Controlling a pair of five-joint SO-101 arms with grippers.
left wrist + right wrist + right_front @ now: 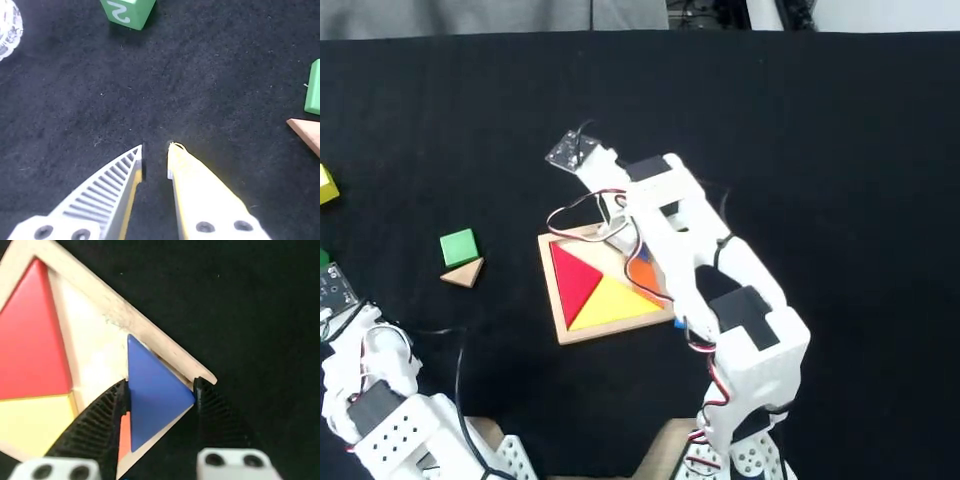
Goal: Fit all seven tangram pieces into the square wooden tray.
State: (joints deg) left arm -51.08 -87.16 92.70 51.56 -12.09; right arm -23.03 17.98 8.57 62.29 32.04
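The square wooden tray (pixel 565 325) lies at the table's middle, holding a red triangle (pixel 572 280), a yellow triangle (pixel 615 305) and an orange piece (pixel 642 272). My right gripper (pixel 160 387) hangs over the tray's far corner, shut on a blue triangle (pixel 152 390) that rests inside that corner beside the rim (pixel 150 332). A green square (pixel 459 247) and a tan triangle (pixel 465 273) lie on the cloth left of the tray. My left gripper (pixel 155 148) hovers low over bare cloth at the near left, part open with nothing in it; the tan triangle (pixel 307 132) is off to its side.
A yellow cube (pixel 326 184) sits at the table's left edge. A green numbered cube (pixel 127 11) lies ahead of the left gripper. The right arm (pixel 720 300) leans across the tray's right side. Black cloth stretches open at the back and right.
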